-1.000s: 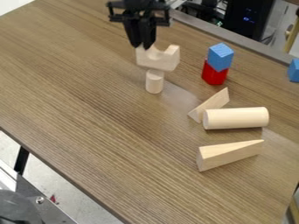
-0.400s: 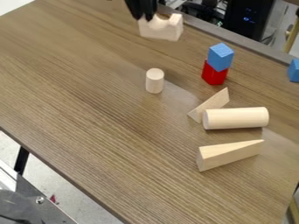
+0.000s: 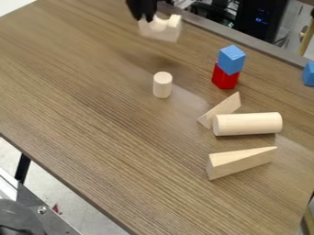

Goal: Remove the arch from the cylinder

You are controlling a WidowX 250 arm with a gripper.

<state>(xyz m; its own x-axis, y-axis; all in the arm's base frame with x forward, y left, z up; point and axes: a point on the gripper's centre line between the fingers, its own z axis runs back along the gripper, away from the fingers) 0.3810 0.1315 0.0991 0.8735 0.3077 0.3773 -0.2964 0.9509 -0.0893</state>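
Two things that had been stacked a second earlier were now apart: the wooden arch (image 3: 160, 31) and the short upright cylinder (image 3: 162, 85). The arch had sat across the cylinder's top; since then it had risen clear and shifted toward the far edge of the counter (image 3: 104, 124), and in the latest moment it had moved slightly again, its outline softened by motion. The black hand (image 3: 147, 18) was clamped on the arch's left end in the view, with the hollow facing up. A faint shadow lay on the wood between arch and cylinder, which suggested that the arch was held in the air.

The cylinder had kept its place and stood upright, its round top bare, so the lift seemed not to have disturbed it. The blue cube (image 3: 232, 59) on the red block (image 3: 224, 79), the long cylinder (image 3: 248, 124) lying on its side and the wedge (image 3: 240, 161) nearer the camera had not shifted either.

The removal itself looked done. What remained, by judgement, was a low, level set-down before release, since an end grip could let the arch tip.
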